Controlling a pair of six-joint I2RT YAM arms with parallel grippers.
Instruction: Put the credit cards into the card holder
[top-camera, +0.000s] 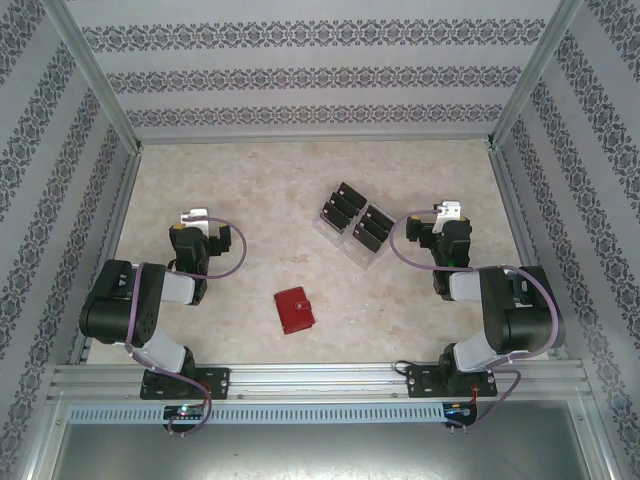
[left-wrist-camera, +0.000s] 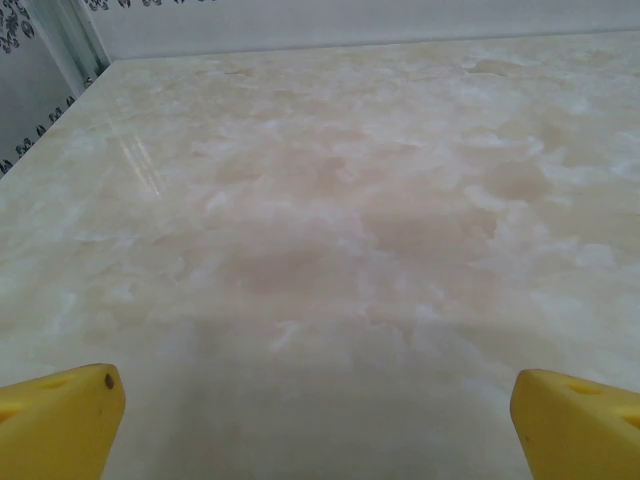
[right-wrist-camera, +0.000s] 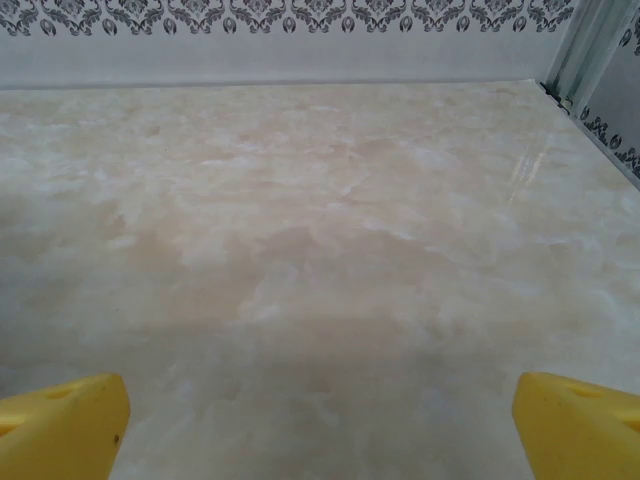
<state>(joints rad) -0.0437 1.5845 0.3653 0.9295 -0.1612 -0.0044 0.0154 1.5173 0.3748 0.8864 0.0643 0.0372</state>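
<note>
The red card holder lies folded shut on the marble table, between the two arms near the front. Several black credit cards stand in a clear tiered rack at the table's middle, behind the holder. My left gripper rests at the left, well apart from the holder. In the left wrist view its yellow fingertips stand wide apart over bare table, and the left gripper holds nothing. My right gripper sits to the right of the rack, open, with yellow fingertips far apart and nothing between them.
Patterned walls and aluminium frame posts close in the table on three sides. An aluminium rail runs along the front edge by the arm bases. Bare marble lies between the left gripper and the rack.
</note>
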